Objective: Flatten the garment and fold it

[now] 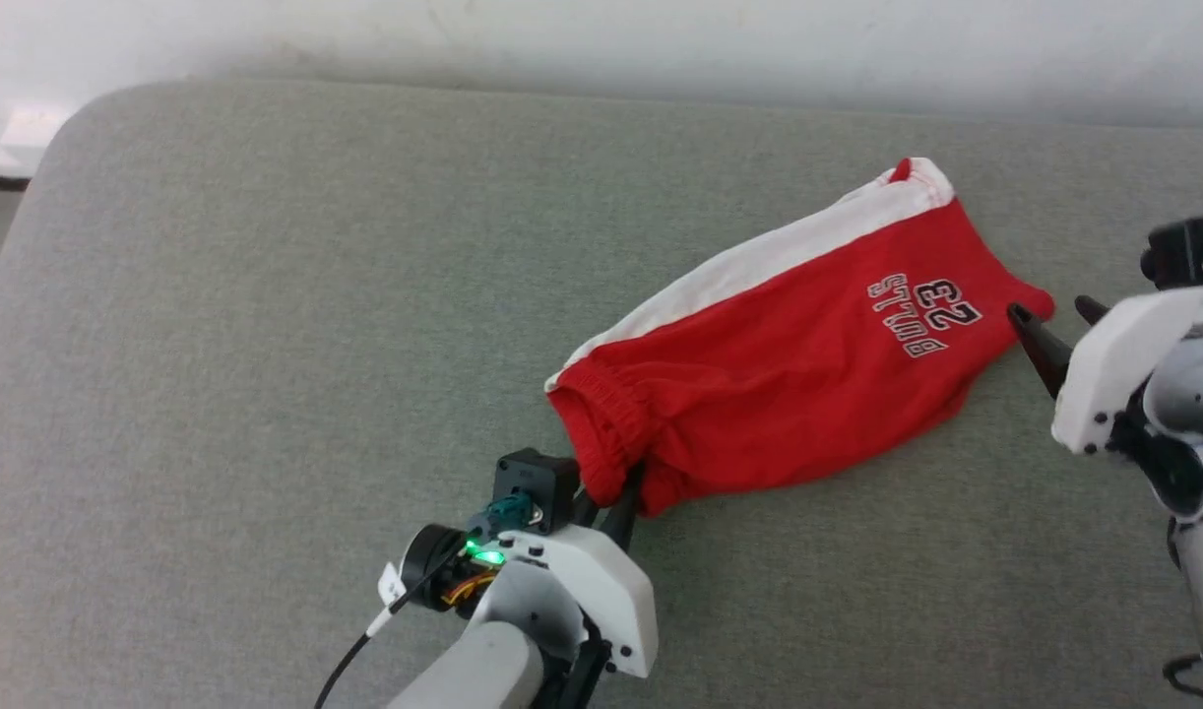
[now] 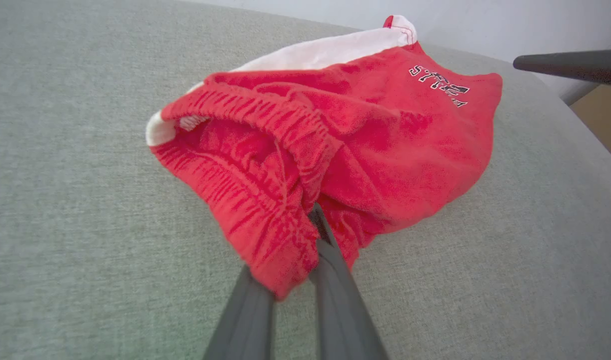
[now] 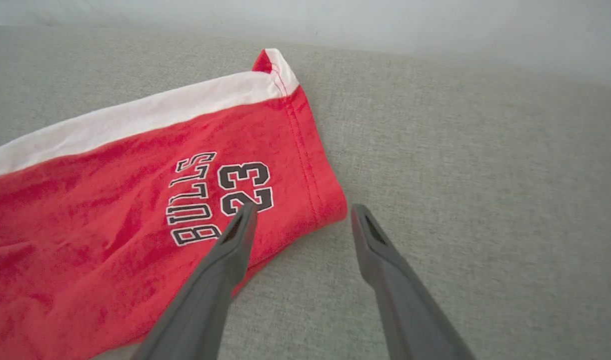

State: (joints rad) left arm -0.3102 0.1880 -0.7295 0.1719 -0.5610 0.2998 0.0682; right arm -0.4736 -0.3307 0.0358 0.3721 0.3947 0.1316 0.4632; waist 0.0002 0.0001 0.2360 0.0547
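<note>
My L end effector [image 1: 616, 492] is clamped on the garment [image 1: 789, 394], pinching the gathered waistband [image 2: 265, 120] at its near corner. From those tips the garment stretches away, up and to the R, lying on the grey fabric surface [image 1: 267, 295]. My R end effector [image 3: 303, 215] stands open at the hem [image 3: 305, 150] end, w/ one finger [image 3: 225, 250] over the "BULLS 23" print [image 3: 215, 195] and the other over bare surface just beside the hem. Contact there: can't tell.

Left claw [image 1: 616, 497] and right claw [image 1: 1049, 307]: white housings [image 1: 592, 581], long dark tapered fingers [image 1: 1040, 350]; left wrist bears green light [image 1: 478, 553], teal connector [image 1: 511, 512], black cable [image 1: 350, 660].
</note>
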